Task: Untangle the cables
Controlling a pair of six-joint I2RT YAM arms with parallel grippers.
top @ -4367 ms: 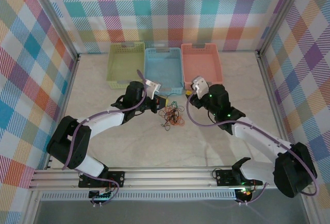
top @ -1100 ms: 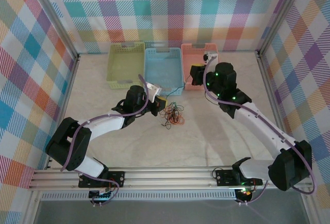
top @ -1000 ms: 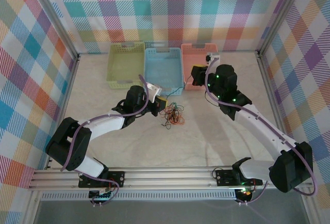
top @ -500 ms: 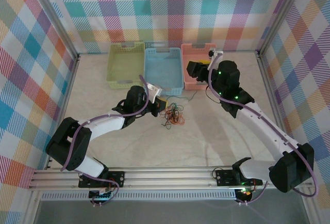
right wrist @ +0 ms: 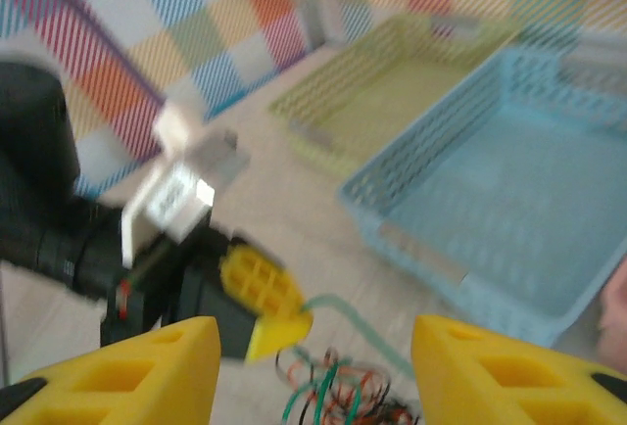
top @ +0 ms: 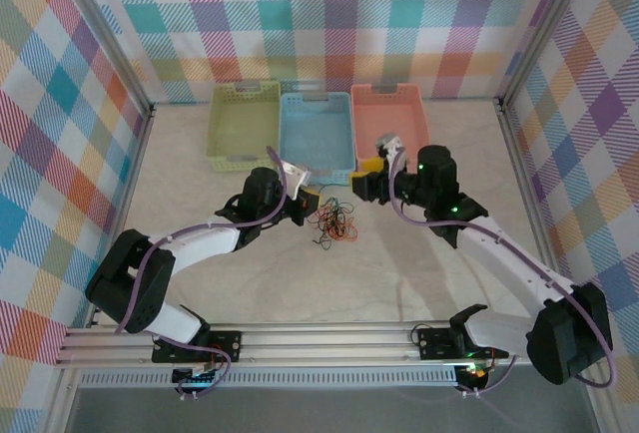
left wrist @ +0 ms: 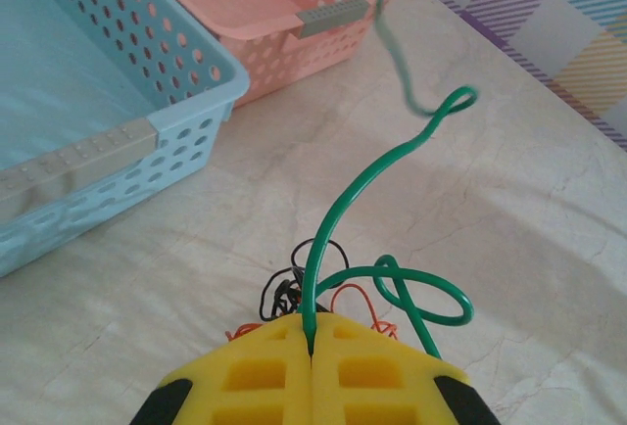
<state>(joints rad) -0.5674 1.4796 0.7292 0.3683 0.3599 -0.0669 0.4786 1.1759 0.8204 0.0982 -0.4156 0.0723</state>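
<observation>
The cables lie as a small tangle of green, orange and black wires on the table in front of the blue basket. My left gripper sits just left of the tangle, shut on one end of a green cable. That cable arcs up and away from the yellow fingertips, with a loop beside them. Black and orange wires lie under the green one. My right gripper hovers just right of the tangle, open and holding nothing. In the right wrist view its jaws frame the tangle and the left gripper.
Three baskets stand in a row at the back: green, blue, and pink. The blue basket's front rim is close behind the tangle. Open tabletop lies in front of both arms.
My right gripper opened and let go of the green cable it held near the pink basket. It then came back down toward the tangle. The left gripper stayed shut and still.
</observation>
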